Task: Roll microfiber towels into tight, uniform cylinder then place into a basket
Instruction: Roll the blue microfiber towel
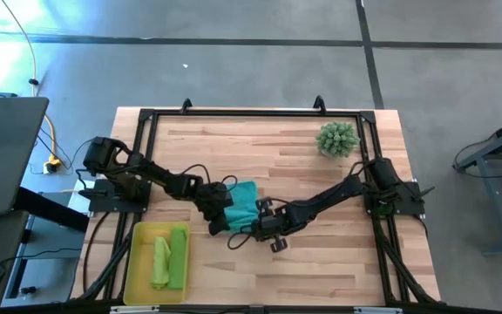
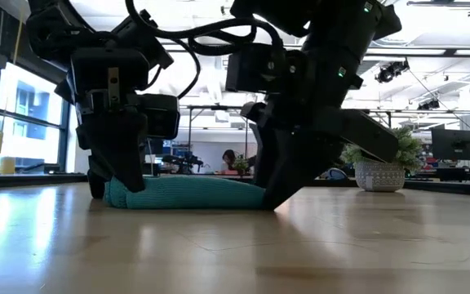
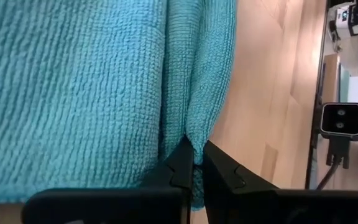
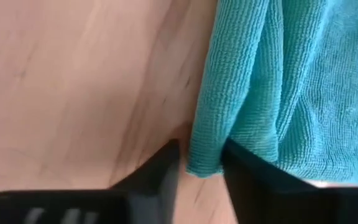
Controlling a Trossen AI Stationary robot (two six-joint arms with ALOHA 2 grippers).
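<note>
The teal towel (image 1: 241, 206) lies on the table (image 1: 321, 253) at the frame's lower center, between both arms. The left end effector (image 3: 194, 163) is pressed together, pinching a fold of the towel's edge. The right end effector (image 4: 201, 163) straddles the opposite edge, fingers spread on either side of it. Two green towels (image 1: 170, 257) sit in the yellow basket (image 1: 138, 262), lower left.

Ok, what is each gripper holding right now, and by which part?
The left gripper is shut on a folded edge of the teal microfiber towel. The right gripper straddles the towel's opposite edge, with gaps visible beside the cloth, so no firm hold shows.
</note>
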